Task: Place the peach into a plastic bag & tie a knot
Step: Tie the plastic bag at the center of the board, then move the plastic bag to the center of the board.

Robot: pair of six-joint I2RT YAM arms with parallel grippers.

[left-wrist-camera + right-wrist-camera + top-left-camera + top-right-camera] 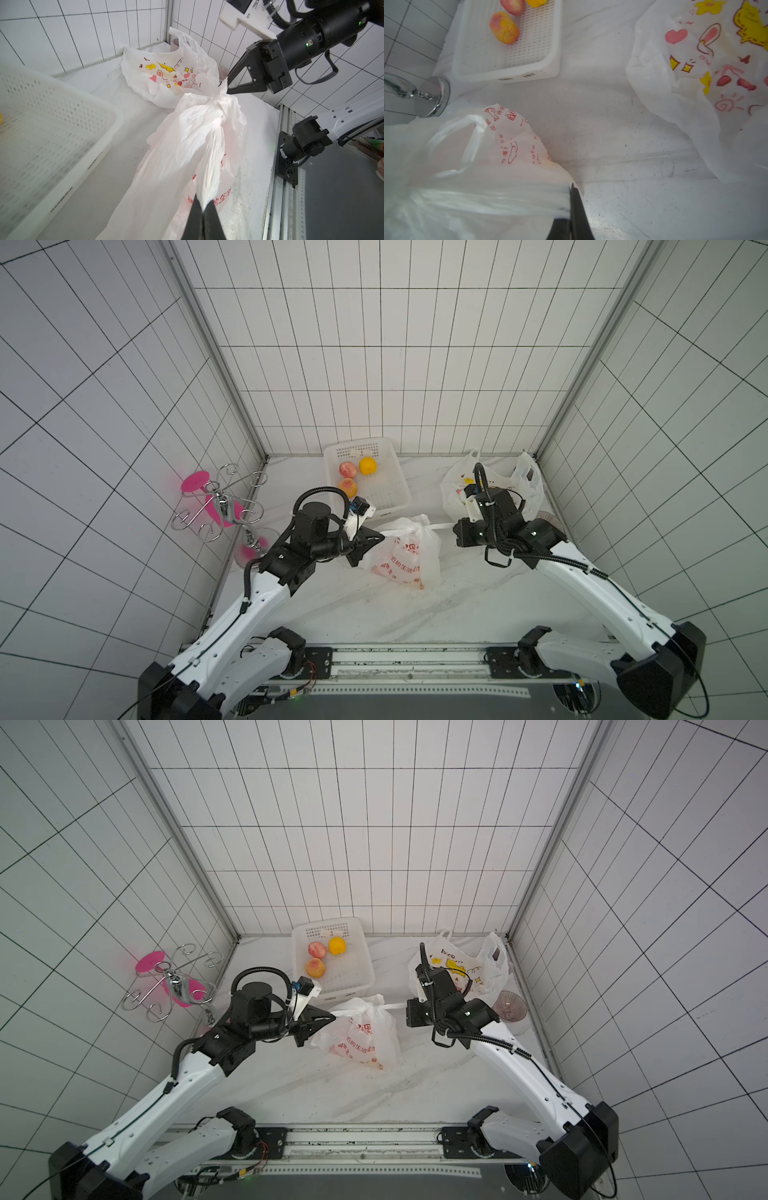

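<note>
Pinching bag (409,556): left end effector (380,536), right end effector (456,526) (arms angled inward)

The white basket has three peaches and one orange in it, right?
Not quite. The white basket has two peaches, not three: a pink peach and a yellower peach, plus one orange. Both top views show it.

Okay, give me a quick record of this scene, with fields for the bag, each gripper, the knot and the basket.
bag: red-print bag on the table, between both arms
left gripper: shut on one handle, taut
right gripper: shut on the other handle
knot: handles twisted together at the bag's top
basket: two peaches and an orange inside
other bag: cartoon-print bag behind, untouched
</note>
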